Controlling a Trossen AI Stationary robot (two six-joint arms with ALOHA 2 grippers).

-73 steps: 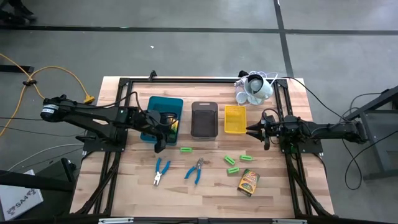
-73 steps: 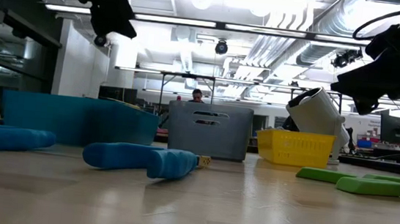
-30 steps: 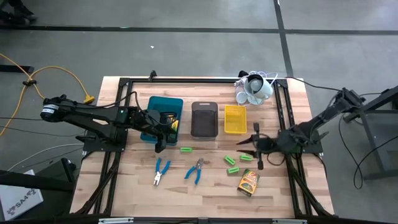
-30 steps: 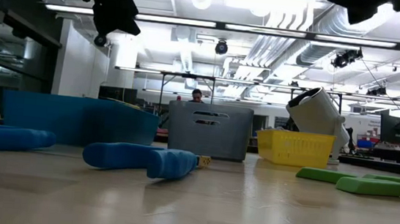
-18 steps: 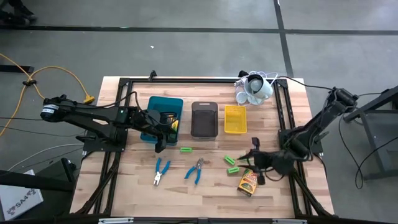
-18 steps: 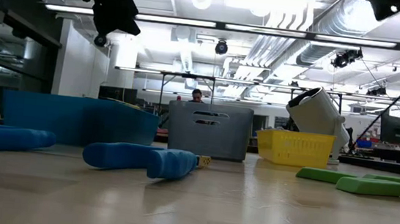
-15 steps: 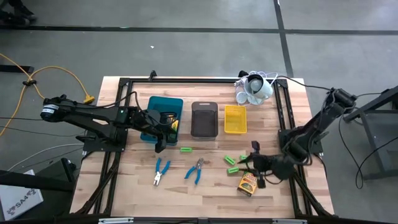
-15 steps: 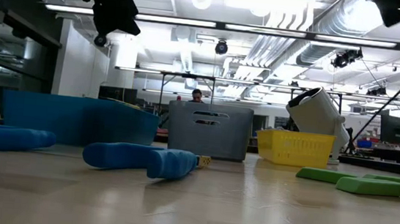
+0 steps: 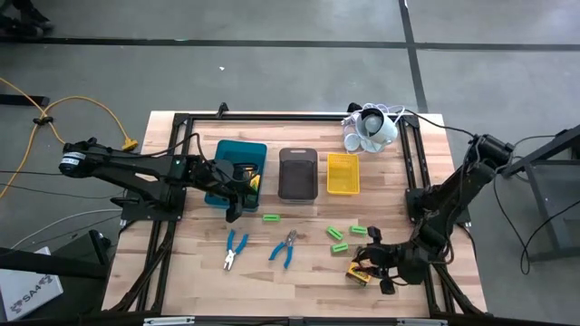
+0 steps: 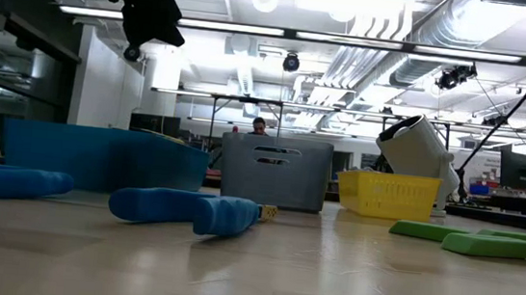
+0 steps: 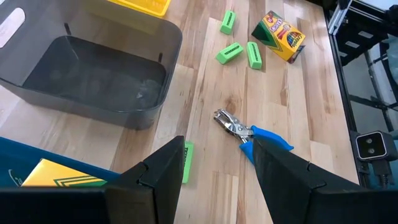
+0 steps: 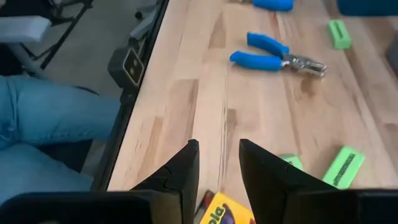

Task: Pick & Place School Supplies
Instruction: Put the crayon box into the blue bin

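A yellow-and-green printed box (image 9: 359, 268) lies on the table near its near right part. My right gripper (image 9: 370, 265) is open just above it, and the box's end (image 12: 227, 210) shows between the fingers; whether they touch it I cannot tell. Two blue-handled pliers (image 9: 235, 249) (image 9: 286, 247) and several green sticks (image 9: 270, 217) (image 9: 334, 233) (image 9: 339, 246) lie flat on the wood. My left gripper (image 9: 231, 212) hangs open over the near edge of the teal tray (image 9: 225, 152), where another yellow box (image 11: 56, 177) lies.
The grey tray (image 9: 297, 156) and the yellow tray (image 9: 343, 159) stand in a row beside the teal one. A white cup-like cluster with cords (image 9: 370, 129) sits at the far right. A person's blue-trousered leg (image 12: 50, 124) shows past the table's edge. Bare wood lies along the near edge.
My right arm has swung from beside the yellow tray toward the table's near edge and come over the printed box, its fingers staying open. The left arm and all the supplies have kept still.
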